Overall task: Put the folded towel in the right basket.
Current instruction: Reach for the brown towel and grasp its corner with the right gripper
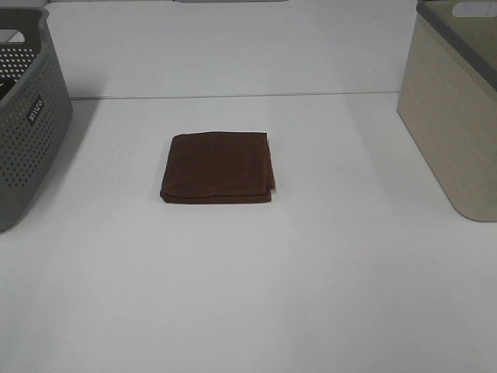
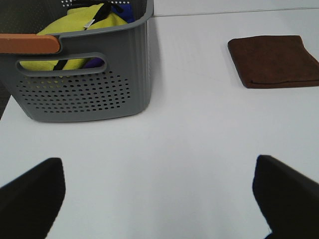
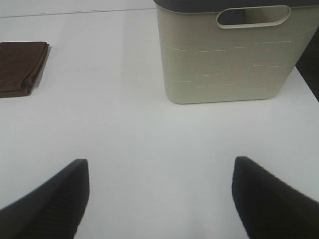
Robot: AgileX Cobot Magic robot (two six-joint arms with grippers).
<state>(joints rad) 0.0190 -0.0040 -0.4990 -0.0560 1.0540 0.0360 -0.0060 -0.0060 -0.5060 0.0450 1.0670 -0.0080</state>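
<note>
The folded dark brown towel (image 1: 218,168) lies flat on the white table near its middle. It also shows in the left wrist view (image 2: 275,60) and in the right wrist view (image 3: 21,67). The right basket (image 1: 457,101) is beige with a grey rim and stands at the table's right edge; the right wrist view shows its handle side (image 3: 229,55). My left gripper (image 2: 159,199) is open and empty above bare table, well short of the towel. My right gripper (image 3: 159,196) is open and empty, in front of the beige basket. Neither gripper shows in the exterior high view.
A grey perforated basket (image 1: 27,116) stands at the table's left edge; the left wrist view (image 2: 84,74) shows yellow and blue items inside it and an orange handle. The white table (image 1: 248,295) stretches bare in front of the towel.
</note>
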